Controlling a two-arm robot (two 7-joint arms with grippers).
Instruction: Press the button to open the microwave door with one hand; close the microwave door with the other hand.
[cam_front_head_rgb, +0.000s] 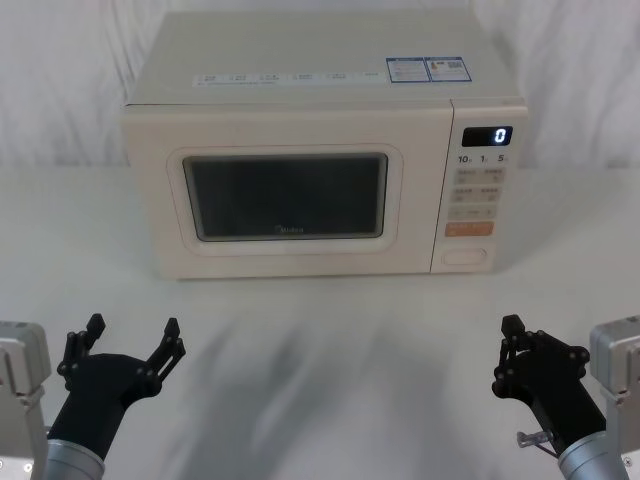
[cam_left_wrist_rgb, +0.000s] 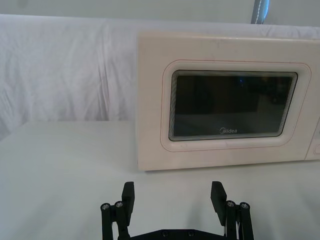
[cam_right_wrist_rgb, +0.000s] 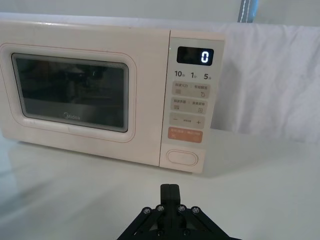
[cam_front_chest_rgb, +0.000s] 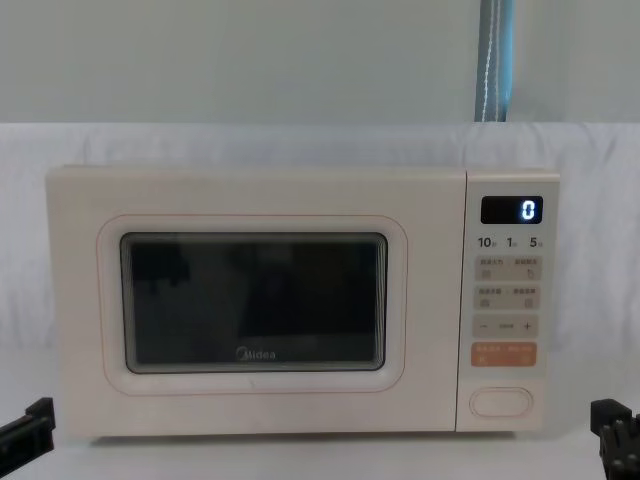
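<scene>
Microwave door (cam_front_head_rgb: 285, 195) shut, flush with the panel; button (cam_front_head_rgb: 466, 255) at the panel's bottom, under the orange key (cam_front_head_rgb: 468, 229). Left claw (cam_front_head_rgb: 133, 346) fingers spread, low over the table (cam_front_head_rgb: 330, 370), well short of the microwave. Right claw (cam_front_head_rgb: 512, 357) fingers pressed together, likewise clear.

1. microwave door (cam_front_head_rgb: 285, 195): large cream panel, centre-left of the head view. Dark rounded-rectangle window inside a raised cream frame, small "Midea" logo under the glass. Looks shut, flush with the front, no gap seen.
2. button (cam_front_head_rgb: 467, 255): wide cream pill-shaped key, lowest on the control panel, right of centre in the head view, directly below the orange key. Probably not pressed in.
</scene>
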